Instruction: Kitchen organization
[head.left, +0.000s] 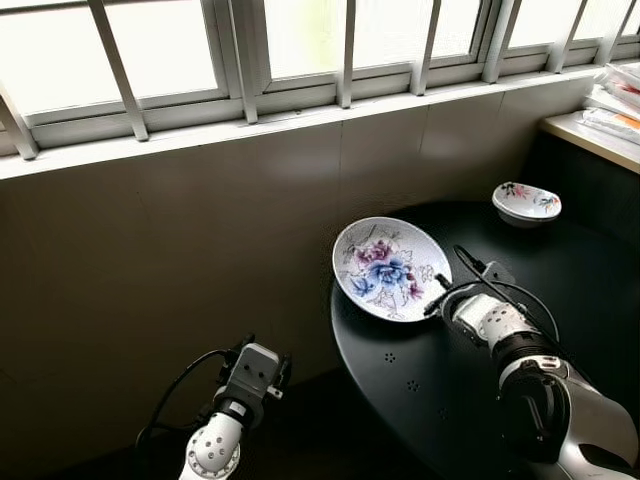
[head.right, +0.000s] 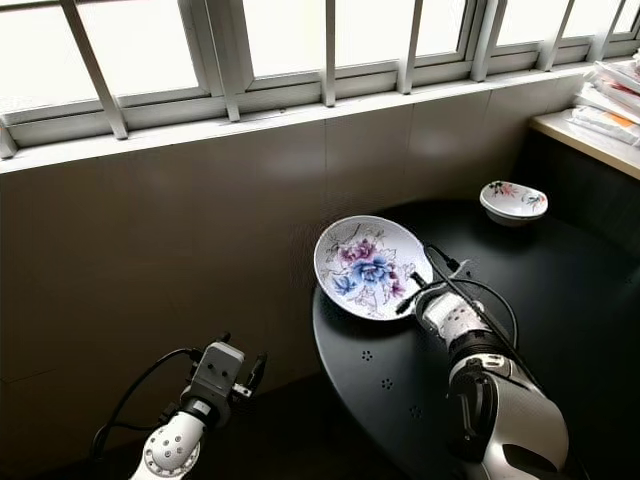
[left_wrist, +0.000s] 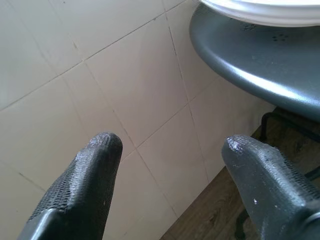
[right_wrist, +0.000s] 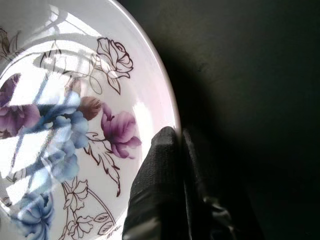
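Right gripper (head.left: 437, 300) pinches the near rim of the floral plate (head.left: 390, 267), 1 finger on the inner face and 1 behind the rim (the right wrist view shows the fingers (right_wrist: 160, 170) closed tight on the edge beside a purple flower). The plate is white with blue and purple blossoms, tilted up toward the camera, at the left edge of the round black table (head.left: 440, 390). From the head views it is unclear whether its lower edge touches the tabletop. A small floral bowl (head.left: 527, 203) sits at the far side of the table, well apart from the plate. Left gripper (left_wrist: 170, 150) hangs low beside the table in front of the tiled wall (left_wrist: 100, 75), fingers spread wide, holding nothing. Barred windows (head.left: 300, 50) run above the wall. Stacked packages (head.left: 615, 105) lie on a wooden counter (head.left: 585, 135) at far right.
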